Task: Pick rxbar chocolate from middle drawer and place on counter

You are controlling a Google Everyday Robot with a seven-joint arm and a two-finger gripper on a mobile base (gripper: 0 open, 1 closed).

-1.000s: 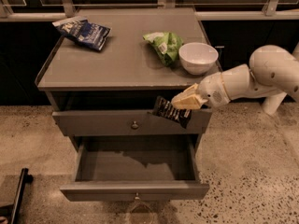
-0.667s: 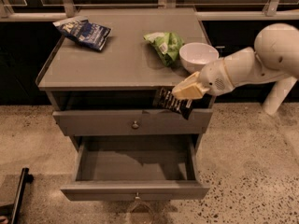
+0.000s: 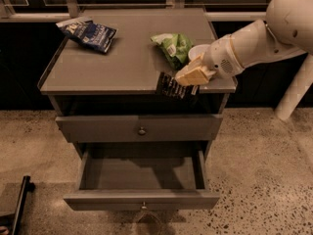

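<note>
Reaching arm (image 3: 254, 38): in the camera view, it was extended from the right across the counter's front right corner.
gripper (image 3: 190, 76): was positioned at the counter's front edge, clenched on the rxbar chocolate.
rxbar chocolate (image 3: 171, 86): was held tilted over the front rim.
counter (image 3: 122, 67): was occupied by a blue bag (image 3: 88, 32) at back left, and a green bag (image 3: 172, 47) and white bowl (image 3: 198, 52) behind the gripper.
middle drawer (image 3: 142, 199): was pulled open below.
</note>
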